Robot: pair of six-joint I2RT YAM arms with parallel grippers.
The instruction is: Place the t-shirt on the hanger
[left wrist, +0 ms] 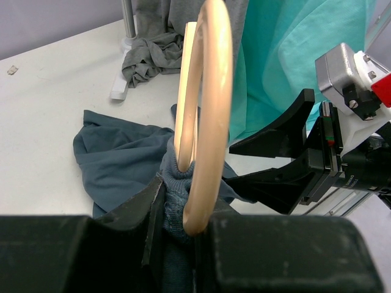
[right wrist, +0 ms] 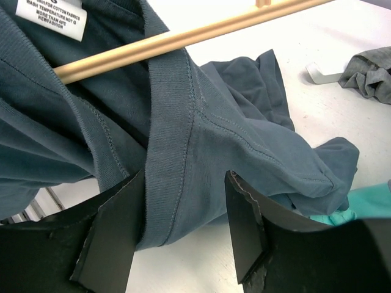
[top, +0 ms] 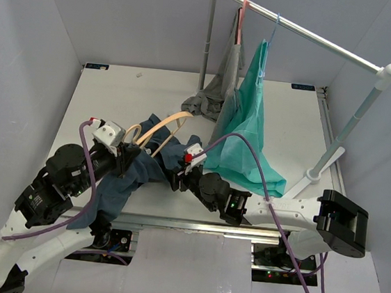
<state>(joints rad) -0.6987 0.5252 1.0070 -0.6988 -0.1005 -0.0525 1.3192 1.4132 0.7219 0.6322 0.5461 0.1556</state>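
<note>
Down at the left gripper (left wrist: 183, 220), the fingers are clamped on one end of the hanger (left wrist: 214, 110), with some t-shirt (top: 125, 181) cloth bunched into the same pinch. From there the hanger's long axis runs diagonally away and to the right. The right gripper (right wrist: 185, 195) is spread wide, with the ribbed collar (right wrist: 174, 122) lying between its fingers. A hanger bar pokes through the neck hole near the white label (right wrist: 52, 15), and the rest of the shirt is slumped on the table (top: 117, 96) between the arms. Farther back, a teal garment (top: 249, 131) and a grey garment (top: 218, 93) hang off the rail (top: 305, 33).
</note>
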